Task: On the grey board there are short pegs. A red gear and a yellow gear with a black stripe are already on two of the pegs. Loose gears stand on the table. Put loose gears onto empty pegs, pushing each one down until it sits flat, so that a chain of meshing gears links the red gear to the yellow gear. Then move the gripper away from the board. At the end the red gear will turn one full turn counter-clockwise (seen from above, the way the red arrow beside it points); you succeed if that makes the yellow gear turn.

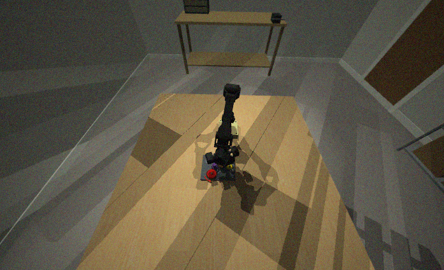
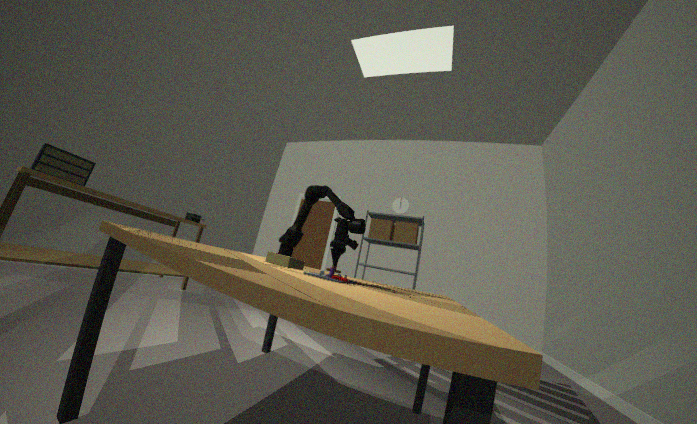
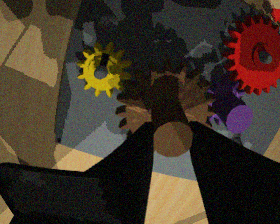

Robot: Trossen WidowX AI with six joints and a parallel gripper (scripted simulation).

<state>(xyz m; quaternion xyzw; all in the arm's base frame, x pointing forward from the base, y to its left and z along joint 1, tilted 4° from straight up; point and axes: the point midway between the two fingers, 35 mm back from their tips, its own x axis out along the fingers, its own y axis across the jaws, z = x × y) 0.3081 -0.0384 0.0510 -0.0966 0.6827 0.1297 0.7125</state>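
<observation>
Red toothed gear (image 1: 213,173) (image 3: 241,56) sits near left on the grey board (image 1: 204,169) (image 3: 80,112); farther, a purple gear with a round knob (image 1: 214,165) (image 3: 239,119), a yellow gear (image 1: 230,166) (image 3: 93,76) right. The black gripper (image 1: 223,163) (image 2: 334,270) (image 3: 171,129) is clamped on a brown gear's knob, above the board.

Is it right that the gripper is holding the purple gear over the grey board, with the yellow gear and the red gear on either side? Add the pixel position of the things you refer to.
Not the purple gear: the wrist view shows the gripper (image 3: 171,129) holding the brown gear (image 3: 198,102). The rest is right.
</observation>
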